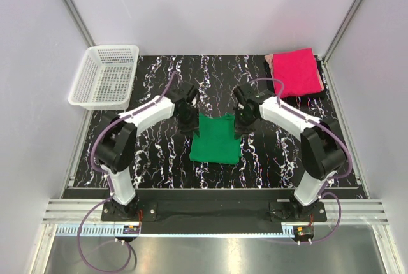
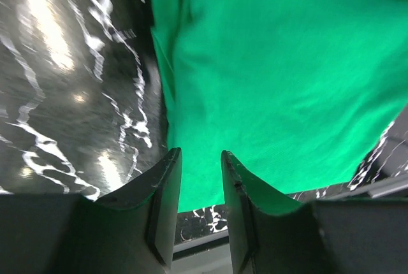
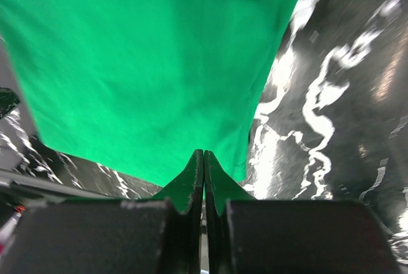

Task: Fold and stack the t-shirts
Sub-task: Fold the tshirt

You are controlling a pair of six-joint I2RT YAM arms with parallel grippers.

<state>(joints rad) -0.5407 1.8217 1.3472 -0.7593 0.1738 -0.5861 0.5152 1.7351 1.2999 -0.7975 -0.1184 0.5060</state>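
The bright green t-shirt (image 1: 215, 139) lies folded into a rectangle on the middle of the black marbled table. It fills the left wrist view (image 2: 274, 76) and the right wrist view (image 3: 146, 64). The hot pink t-shirt (image 1: 296, 71) lies folded at the back right corner. My left gripper (image 1: 189, 121) hovers at the green shirt's left edge, about halfway along, its jaws a little apart with nothing between them (image 2: 201, 156). My right gripper (image 1: 241, 123) is at the right edge, about halfway along, its fingers pressed together (image 3: 204, 153), with no cloth seen between them.
A white plastic mesh basket (image 1: 105, 76) stands at the back left, partly over the table's edge. Grey walls close in the back and sides. A metal rail (image 1: 204, 213) runs along the near edge by the arm bases.
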